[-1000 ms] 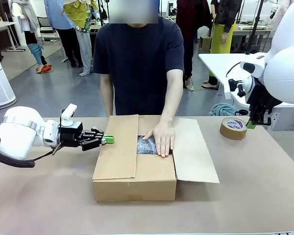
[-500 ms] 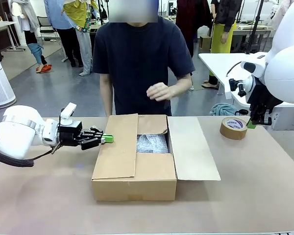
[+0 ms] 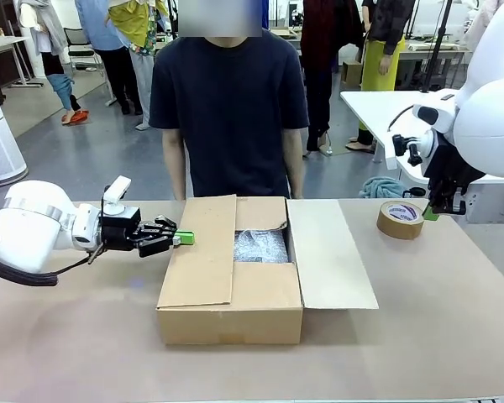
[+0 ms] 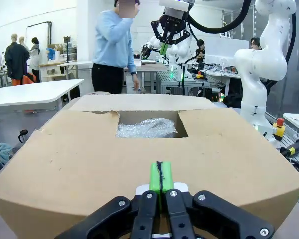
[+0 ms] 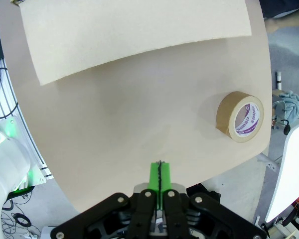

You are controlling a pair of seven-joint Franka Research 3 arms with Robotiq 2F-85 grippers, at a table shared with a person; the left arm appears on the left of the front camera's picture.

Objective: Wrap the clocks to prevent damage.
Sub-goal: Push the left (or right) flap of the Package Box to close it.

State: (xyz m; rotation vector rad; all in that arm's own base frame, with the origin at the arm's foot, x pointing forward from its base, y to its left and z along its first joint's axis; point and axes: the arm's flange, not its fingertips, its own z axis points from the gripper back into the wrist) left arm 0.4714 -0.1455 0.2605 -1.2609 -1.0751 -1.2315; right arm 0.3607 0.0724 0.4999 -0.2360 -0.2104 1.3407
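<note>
Cardboard box [image 3: 231,277] sits mid-table, bubble-wrapped bundle [image 3: 260,246] inside. The left gripper [image 3: 185,239], pads pressed together and empty, is just beside the box's left flap, nearer than the right gripper [image 3: 429,215]. Left wrist: bundle straight ahead beyond the flap. Right wrist: pads together, empty, tape roll [image 5: 240,123] off to one side.

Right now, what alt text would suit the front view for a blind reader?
A cardboard box sits partly open on the table, a bubble-wrapped bundle inside. The shut left gripper points at its left flap; a person stands behind.
</note>
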